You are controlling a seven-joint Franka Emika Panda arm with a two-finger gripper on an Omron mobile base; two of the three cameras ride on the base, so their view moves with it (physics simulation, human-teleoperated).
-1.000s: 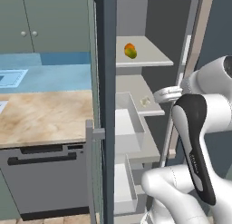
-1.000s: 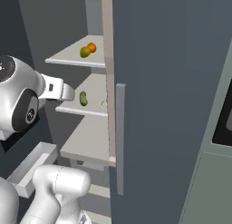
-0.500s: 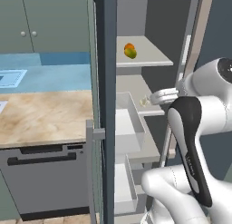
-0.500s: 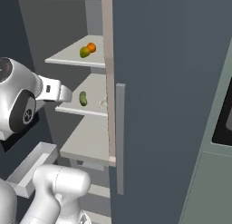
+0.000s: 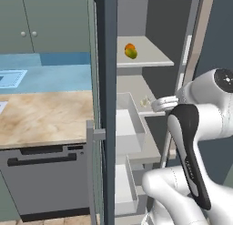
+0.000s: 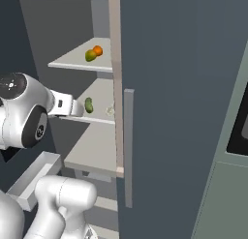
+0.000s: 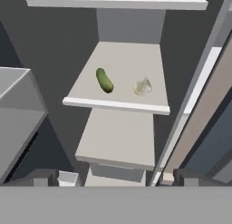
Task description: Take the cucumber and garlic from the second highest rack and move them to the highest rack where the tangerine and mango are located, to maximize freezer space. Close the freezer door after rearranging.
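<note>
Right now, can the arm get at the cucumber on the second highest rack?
Probably yes. The cucumber lies bare on the second highest rack, apart from the garlic, and the freezer door stands open. The jaws are open with nothing between them and it.

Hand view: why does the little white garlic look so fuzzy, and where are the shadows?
Hand view: the small off-white lumpy garlic bulb is pale on a light grey shelf plate, so its edges blur away; the dark green cucumber stands out sharply. Right base view: flat, even light, no clear shadow under the cucumber.
</note>
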